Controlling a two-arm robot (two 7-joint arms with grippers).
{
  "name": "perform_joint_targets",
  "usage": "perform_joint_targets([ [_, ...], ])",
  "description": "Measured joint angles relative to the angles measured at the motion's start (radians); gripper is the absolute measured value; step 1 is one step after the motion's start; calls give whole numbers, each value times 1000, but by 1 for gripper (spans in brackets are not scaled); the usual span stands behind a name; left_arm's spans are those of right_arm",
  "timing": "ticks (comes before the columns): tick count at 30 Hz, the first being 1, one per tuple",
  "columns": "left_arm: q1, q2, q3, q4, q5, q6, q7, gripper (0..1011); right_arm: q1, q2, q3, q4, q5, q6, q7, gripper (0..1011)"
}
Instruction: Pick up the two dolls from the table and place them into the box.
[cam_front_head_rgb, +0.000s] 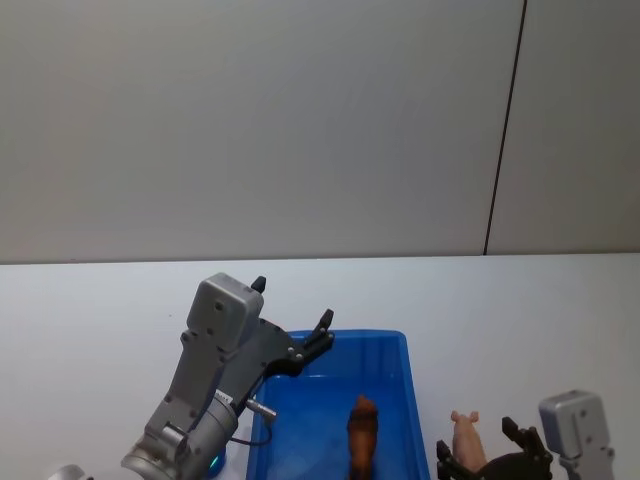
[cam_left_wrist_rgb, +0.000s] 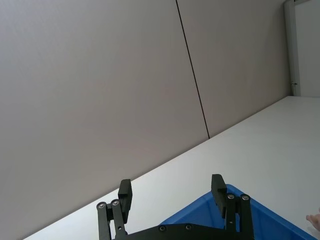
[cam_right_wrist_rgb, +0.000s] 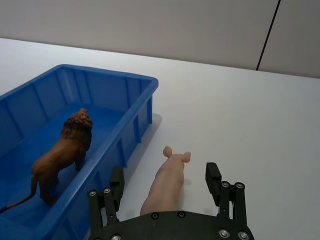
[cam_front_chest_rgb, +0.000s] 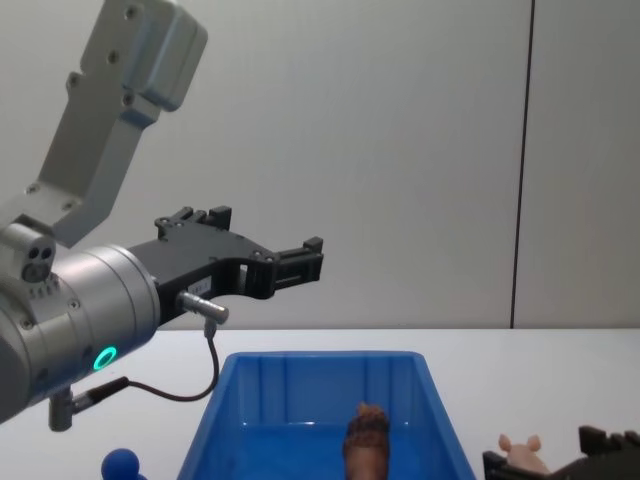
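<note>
The blue box (cam_front_head_rgb: 412, 390) sits on the white worktop (cam_front_head_rgb: 100, 300) in front of the robot. Inside it the shaggy brown lion (cam_right_wrist_rgb: 62, 155) stands upright on the floor of the box, close to the wall on the robot's right, its head turned away from the robot.

The pink pig (cam_right_wrist_rgb: 167, 180) stands on the worktop just beside that same wall, outside the box, also facing away. The right gripper (cam_right_wrist_rgb: 165, 170) is low over the worktop at the pig's rear end. Its jaws are spread wide, one black finger (cam_right_wrist_rgb: 116, 182) on the box side and the other on the far side of the pig, with a gap showing between each finger and the pig's body (so nothing is grasped).

The left gripper (cam_front_head_rgb: 292, 300) hangs in the air above the far left corner of the box, well above its rim in the chest view. Its jaws are released and empty, pointing out towards the grey wall (cam_front_head_rgb: 300, 120) behind the worktop
</note>
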Motion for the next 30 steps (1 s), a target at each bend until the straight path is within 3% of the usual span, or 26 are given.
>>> perform_joint_targets([
  [7,0,0,0,0,0,0,0,1001,5,-10,-4,25,-6,-1,-3,996],
  [16,0,0,0,0,0,0,0,1001,11,-22,-6,51,-8,12,-12,780],
  [26,0,0,0,0,0,0,0,1001,18,-32,-2,68,0,46,-19,427],
  [30,0,0,0,0,0,0,0,1001,20,-34,-1,70,1,51,-18,380],
])
